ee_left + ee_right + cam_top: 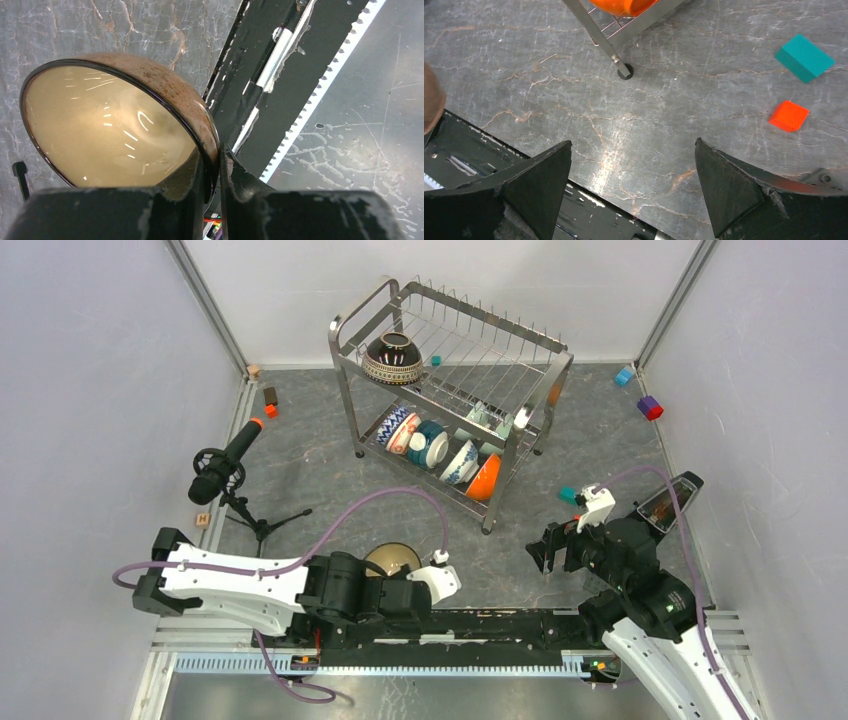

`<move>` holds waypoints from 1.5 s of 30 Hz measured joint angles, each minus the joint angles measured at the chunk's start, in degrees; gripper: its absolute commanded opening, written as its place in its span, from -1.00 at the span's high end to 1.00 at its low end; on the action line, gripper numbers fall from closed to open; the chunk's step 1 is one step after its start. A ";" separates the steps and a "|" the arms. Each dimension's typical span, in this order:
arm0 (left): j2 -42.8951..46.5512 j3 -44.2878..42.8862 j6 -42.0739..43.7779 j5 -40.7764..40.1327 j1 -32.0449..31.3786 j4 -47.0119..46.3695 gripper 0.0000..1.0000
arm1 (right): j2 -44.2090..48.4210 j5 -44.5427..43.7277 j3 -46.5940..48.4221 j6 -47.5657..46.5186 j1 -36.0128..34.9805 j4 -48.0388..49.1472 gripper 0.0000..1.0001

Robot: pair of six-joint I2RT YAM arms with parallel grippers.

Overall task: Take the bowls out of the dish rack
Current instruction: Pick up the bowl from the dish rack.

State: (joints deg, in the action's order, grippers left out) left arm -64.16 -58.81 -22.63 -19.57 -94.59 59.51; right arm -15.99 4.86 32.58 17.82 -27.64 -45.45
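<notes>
left end effector (219, 156) nips the brown bowl (110, 130) by its rim, seemingly to set it down; right end effector (633, 145) gapes empty.

You'll see both arms built alike: the left arm (230, 585) and right arm (650, 605) have white shells over black joint housings. A lilac cable (400, 490) loops along each to a white wrist block. Your jaws are matte black wedges, their edges scuffed and chipped pale, most visibly in the left wrist view.
</notes>
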 measured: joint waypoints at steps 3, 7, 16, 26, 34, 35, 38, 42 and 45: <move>-1.42 0.02 1.03 0.44 -0.33 -1.01 0.96 | -0.11 1.42 -0.72 0.57 0.00 0.48 -0.96; -4.61 0.04 3.63 0.72 -0.90 -2.21 0.96 | -0.33 3.61 -2.21 1.60 0.00 1.51 -0.95; -8.46 0.04 10.01 1.70 -1.40 -3.32 0.96 | -2.14 8.72 -4.24 4.85 0.00 5.81 -0.87; -12.63 0.04 25.94 -0.90 -1.44 -4.52 0.96 | -7.06 12.66 -5.07 6.88 0.00 10.21 -0.78; -11.72 3.48 41.07 -1.62 -1.44 -11.34 0.95 | -11.32 15.74 -4.94 5.86 -0.46 10.71 -0.75; -11.23 4.33 42.56 -0.98 -1.46 -12.26 0.96 | -11.61 16.06 -4.94 5.64 -0.61 10.71 -0.75; -9.70 7.10 47.30 1.40 -1.64 -15.21 0.95 | -12.24 16.39 -4.90 4.79 -1.18 10.64 -0.73; -9.62 8.76 52.43 2.97 -2.08 -17.92 0.95 | -13.81 16.35 -4.63 3.72 -1.86 10.43 -0.72; -9.62 10.08 56.76 2.97 -2.49 -20.63 0.95 | -15.78 16.26 -3.80 3.28 -2.78 10.05 -0.71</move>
State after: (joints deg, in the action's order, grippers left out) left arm -73.78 -48.73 34.13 -16.60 -97.08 38.87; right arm -31.77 21.12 28.77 21.10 -30.41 -35.40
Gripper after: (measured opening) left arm 0.196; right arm 0.861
